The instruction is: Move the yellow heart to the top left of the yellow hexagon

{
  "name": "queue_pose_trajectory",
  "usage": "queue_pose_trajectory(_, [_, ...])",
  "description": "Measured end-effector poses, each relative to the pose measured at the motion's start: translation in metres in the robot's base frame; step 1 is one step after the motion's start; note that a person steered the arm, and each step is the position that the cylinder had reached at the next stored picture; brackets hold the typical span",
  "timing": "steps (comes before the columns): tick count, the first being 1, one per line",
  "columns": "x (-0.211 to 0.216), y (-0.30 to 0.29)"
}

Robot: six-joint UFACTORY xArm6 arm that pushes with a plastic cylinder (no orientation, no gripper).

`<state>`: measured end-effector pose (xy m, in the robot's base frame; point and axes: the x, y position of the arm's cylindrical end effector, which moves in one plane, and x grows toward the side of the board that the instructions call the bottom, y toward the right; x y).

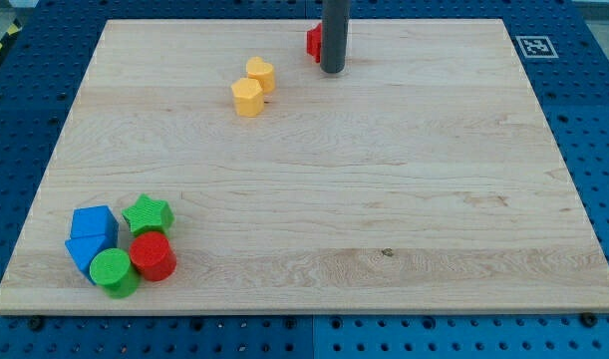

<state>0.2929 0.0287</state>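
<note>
Two yellow blocks touch near the view's top, left of centre. One (261,74) lies up and to the right of the other (247,97). At this size I cannot tell which is the heart and which the hexagon. My tip (332,71) rests on the board to the right of the upper yellow block, about a block's width and a half away, touching neither. A red block (313,42) sits just behind the rod on its left, partly hidden by it.
At the view's bottom left is a tight cluster: a blue cube (93,223), a blue triangular block (82,253), a green star (148,213), a green cylinder (113,271) and a red cylinder (152,256). The wooden board (384,179) has a blue pegboard around it.
</note>
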Motion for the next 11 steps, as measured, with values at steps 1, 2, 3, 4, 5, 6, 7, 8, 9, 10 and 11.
queue_pose_trajectory(1, [0.000,-0.040])
queue_pose_trajectory(2, [0.000,-0.072])
queue_pose_trajectory(3, [0.000,-0.086])
queue_pose_trajectory(4, [-0.003,-0.086])
queue_pose_trajectory(5, [-0.004,-0.086])
queue_pose_trajectory(6, [-0.003,-0.086])
queue_pose_trajectory(7, [0.010,-0.091])
queue_pose_trajectory(8, [0.026,-0.102])
queue_pose_trajectory(9, [0.027,-0.109])
queue_pose_trajectory(10, [0.028,-0.116])
queue_pose_trajectory(11, [0.048,-0.123])
